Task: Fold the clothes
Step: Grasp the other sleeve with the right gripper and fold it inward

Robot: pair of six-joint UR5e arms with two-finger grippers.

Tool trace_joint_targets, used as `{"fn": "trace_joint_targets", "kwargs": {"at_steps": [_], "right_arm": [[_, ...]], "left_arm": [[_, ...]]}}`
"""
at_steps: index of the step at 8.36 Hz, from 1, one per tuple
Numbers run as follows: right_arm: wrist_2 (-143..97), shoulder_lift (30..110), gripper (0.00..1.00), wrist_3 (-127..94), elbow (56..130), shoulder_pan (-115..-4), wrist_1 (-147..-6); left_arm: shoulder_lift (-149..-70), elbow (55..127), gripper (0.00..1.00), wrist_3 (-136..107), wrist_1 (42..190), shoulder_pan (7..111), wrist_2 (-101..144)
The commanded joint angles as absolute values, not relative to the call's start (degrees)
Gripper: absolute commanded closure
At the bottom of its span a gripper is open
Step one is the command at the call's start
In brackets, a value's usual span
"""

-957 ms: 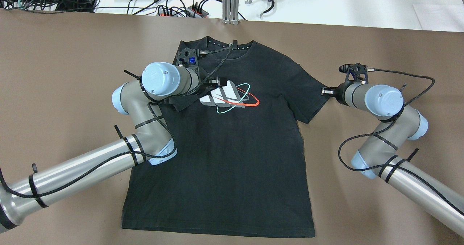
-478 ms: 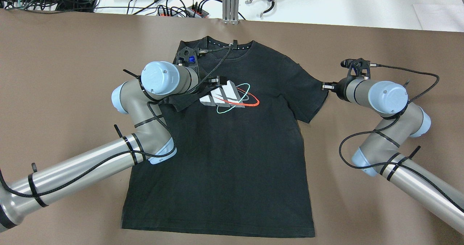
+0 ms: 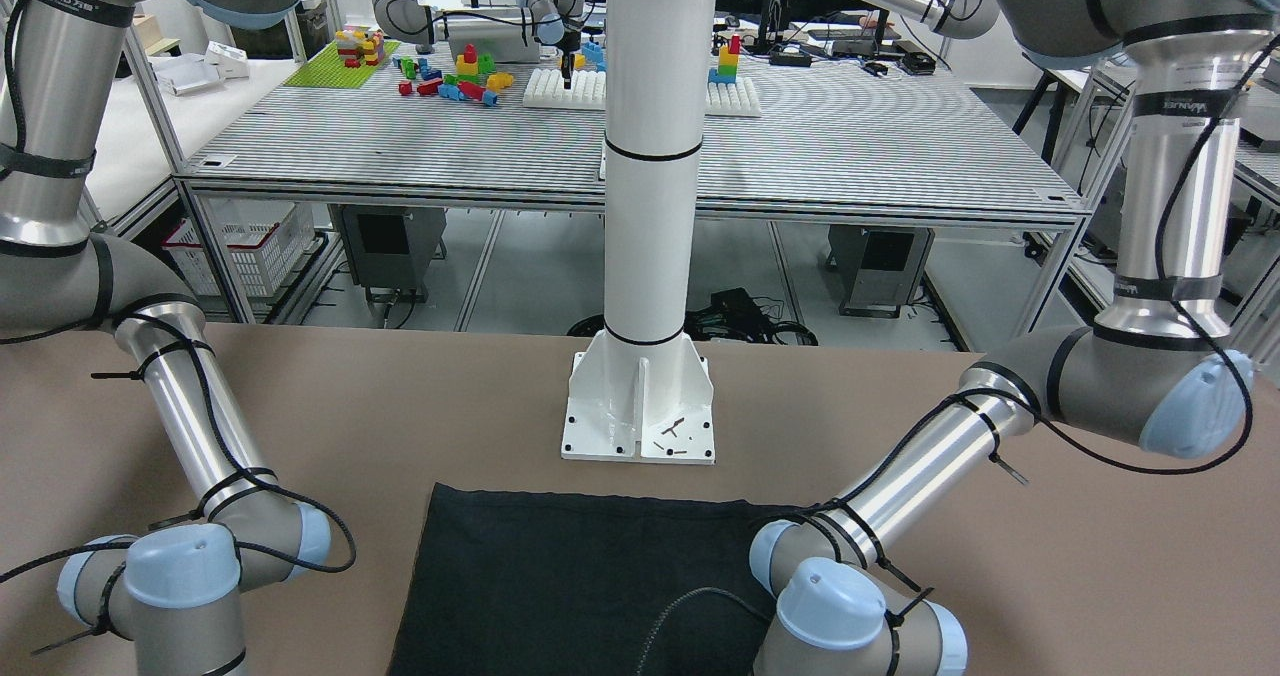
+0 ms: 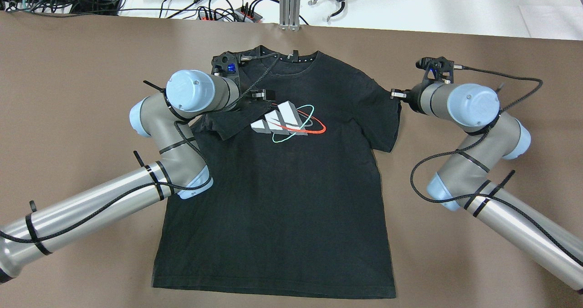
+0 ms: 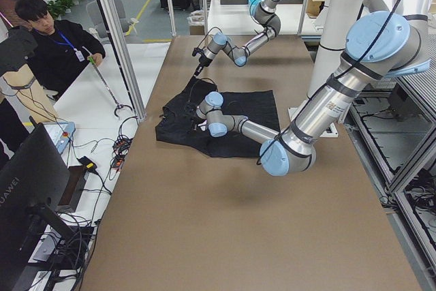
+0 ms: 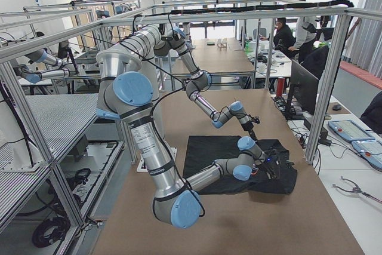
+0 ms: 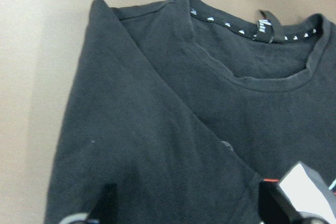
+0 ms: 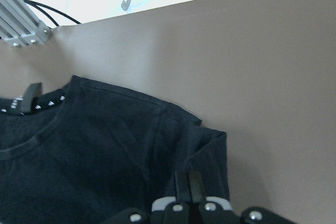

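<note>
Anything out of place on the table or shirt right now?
Nothing damaged or spilled. The T-shirt lies flat; one sleeve is folded slantwise over the chest, and the right pincer pinches the other sleeve at its edge. Loose dark bits lie on the pole's base plate.

**Surface and load: one garment, one base plate**

The brown surface (image 4: 68, 94) in front of me is flat and matt. One black T-shirt (image 4: 282, 198) lies spread on it, front up, with the collar toward the far edge and the hem toward my base. A white, red and teal print (image 4: 288, 123) sits on the chest. The sleeve on my left side (image 4: 227, 121) is folded in over the chest, just beside the print. The sleeve on my right side (image 4: 387, 125) is bunched inward at its outer edge. A white base plate (image 3: 640, 411) stands on the surface between the hem and my base, near the hem but apart from it.
</note>
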State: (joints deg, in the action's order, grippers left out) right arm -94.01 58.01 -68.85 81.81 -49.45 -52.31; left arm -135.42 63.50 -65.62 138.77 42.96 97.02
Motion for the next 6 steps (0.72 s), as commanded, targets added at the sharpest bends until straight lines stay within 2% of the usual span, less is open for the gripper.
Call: {"fn": "trace_joint_targets", "kwargs": {"at_steps": [1,3,5,6], "right_arm": [[-92.7,47.9,1.0,-78.5,77.7,-46.9,-58.5],[-82.1,41.1,1.0,-81.0,69.5,-41.0,-58.4],[-80.7,41.0,0.99,-80.9,68.6,-37.8,-58.5],[-79.8,40.8,0.9,-80.9,67.9,-37.3,-58.5]], "left_arm": [[-133.5,63.5,0.05,-62.6,138.9,44.2,97.1],[-133.5,63.5,0.06,-62.6,138.9,44.2,97.1],[-133.5,63.5,0.05,-62.6,138.9,44.4,97.2],[-133.5,63.5,0.05,-62.6,138.9,44.5,97.2]]}}
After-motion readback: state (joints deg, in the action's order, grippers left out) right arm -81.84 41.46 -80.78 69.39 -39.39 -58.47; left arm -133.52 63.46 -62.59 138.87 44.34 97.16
